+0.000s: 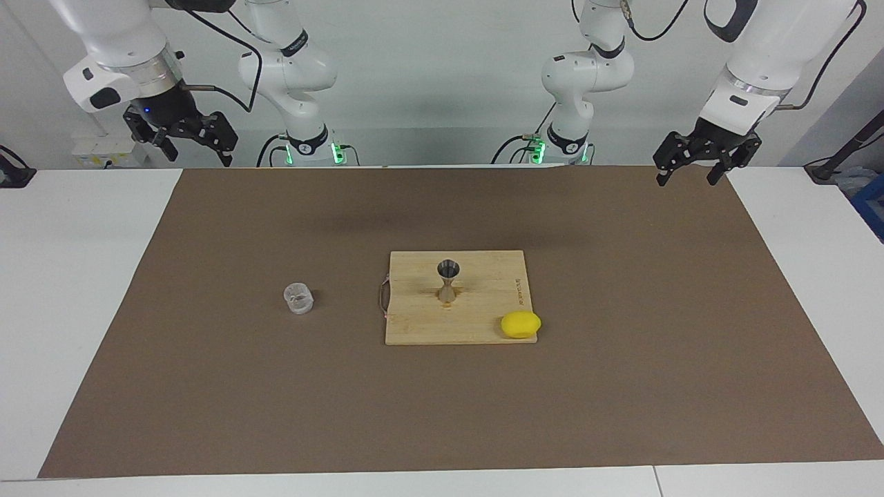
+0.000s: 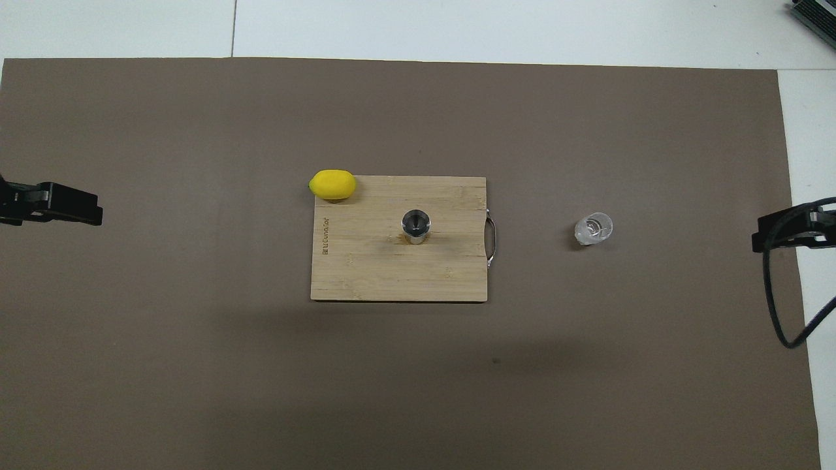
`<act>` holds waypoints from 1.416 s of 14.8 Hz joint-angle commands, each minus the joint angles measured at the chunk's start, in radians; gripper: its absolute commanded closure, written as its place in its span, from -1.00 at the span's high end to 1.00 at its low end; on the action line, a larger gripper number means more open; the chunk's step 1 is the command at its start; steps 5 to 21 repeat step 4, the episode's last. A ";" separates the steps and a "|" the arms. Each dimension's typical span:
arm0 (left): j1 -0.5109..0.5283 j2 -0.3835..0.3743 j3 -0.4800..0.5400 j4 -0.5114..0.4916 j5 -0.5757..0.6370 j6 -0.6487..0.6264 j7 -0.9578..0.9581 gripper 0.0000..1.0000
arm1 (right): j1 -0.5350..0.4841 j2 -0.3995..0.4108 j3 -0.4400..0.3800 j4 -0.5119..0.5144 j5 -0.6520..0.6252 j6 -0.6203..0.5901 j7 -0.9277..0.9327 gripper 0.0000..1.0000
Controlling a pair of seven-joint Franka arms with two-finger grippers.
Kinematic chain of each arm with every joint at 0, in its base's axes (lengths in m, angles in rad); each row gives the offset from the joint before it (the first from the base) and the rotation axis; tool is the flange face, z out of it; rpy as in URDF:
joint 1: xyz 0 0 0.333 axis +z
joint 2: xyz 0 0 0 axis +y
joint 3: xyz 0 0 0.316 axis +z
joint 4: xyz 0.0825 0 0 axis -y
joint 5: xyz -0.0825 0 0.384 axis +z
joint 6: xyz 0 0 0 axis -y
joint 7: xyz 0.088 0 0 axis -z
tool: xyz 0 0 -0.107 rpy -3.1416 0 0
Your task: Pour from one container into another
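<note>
The small clear glass cup (image 1: 298,298) stands upright on the brown mat, beside the cutting board toward the right arm's end; it also shows in the overhead view (image 2: 594,228). The silvery hourglass jigger (image 1: 449,279) stands upright on the middle of the wooden cutting board (image 1: 421,321); from overhead I see into the jigger's top cone (image 2: 416,225). My right gripper (image 1: 197,155) hangs open and empty, high over its end of the mat. My left gripper (image 1: 689,178) hangs open and empty, high over the other end. Both arms wait.
A yellow lemon (image 1: 521,324) lies on the board's corner farthest from the robots, toward the left arm's end, and shows in the overhead view (image 2: 333,185). The board (image 2: 392,274) has a metal handle (image 2: 491,241) facing the cup. The brown mat (image 1: 621,359) covers the white table.
</note>
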 commanded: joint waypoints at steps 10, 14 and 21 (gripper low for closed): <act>0.002 -0.013 -0.002 -0.008 0.017 -0.010 -0.005 1.00 | 0.001 -0.027 0.004 -0.036 -0.013 0.023 0.011 1.00; 0.002 -0.013 -0.002 -0.008 0.017 -0.010 -0.005 1.00 | 0.001 -0.027 0.004 -0.036 -0.013 0.023 0.011 1.00; 0.002 -0.013 -0.002 -0.008 0.017 -0.010 -0.005 1.00 | 0.001 -0.027 0.004 -0.036 -0.013 0.023 0.011 1.00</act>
